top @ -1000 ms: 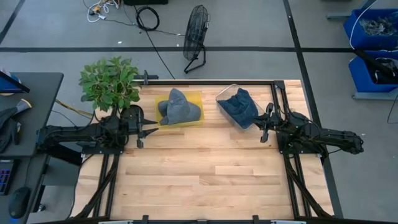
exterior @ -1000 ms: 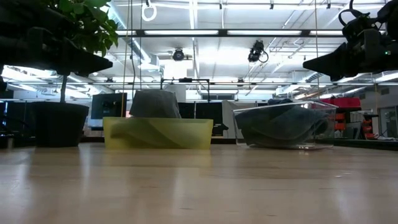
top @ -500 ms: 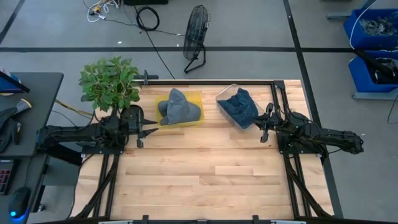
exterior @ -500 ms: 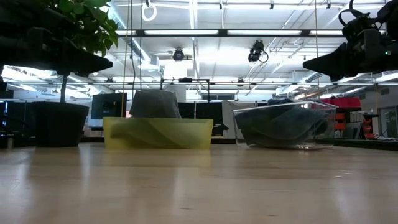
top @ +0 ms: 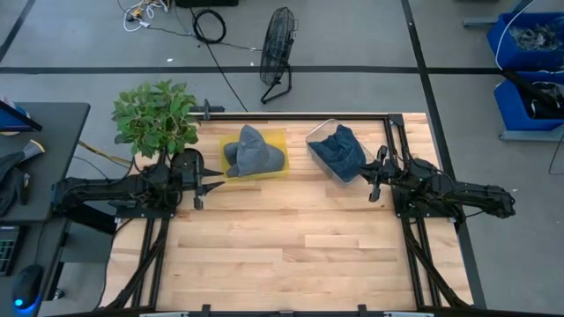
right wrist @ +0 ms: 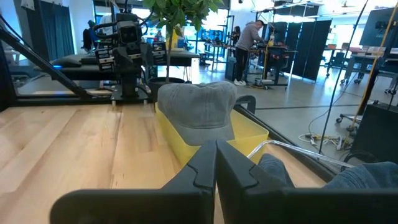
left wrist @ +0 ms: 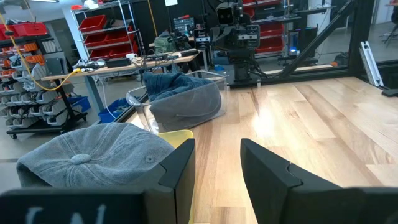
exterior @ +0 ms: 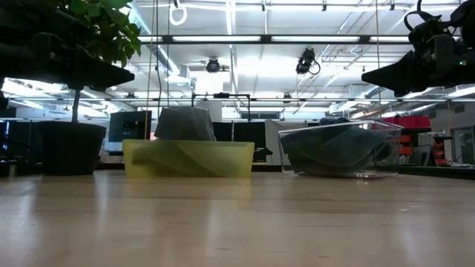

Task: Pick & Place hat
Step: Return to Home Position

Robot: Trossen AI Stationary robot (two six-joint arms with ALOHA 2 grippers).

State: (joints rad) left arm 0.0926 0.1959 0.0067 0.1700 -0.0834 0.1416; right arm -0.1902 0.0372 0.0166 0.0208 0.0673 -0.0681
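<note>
I see the gray cap [top: 254, 151] heaped in the yellow bin [top: 278, 137] and the blue cap [top: 340, 151] in the clear bin [top: 317, 132], the 2 bins near each other at the back of the table [top: 291, 238]. My left gripper [top: 201, 185] hangs just beside the yellow bin, fingers slightly parted and empty. My right gripper [top: 372, 181] hangs just beside the clear bin, fingers pressed together on nothing.

No lettering, label, brand or number is legible in any view. Pale marks [left wrist: 46, 214] on the body of the left gripper [left wrist: 216, 149] are too blurred to read.
</note>
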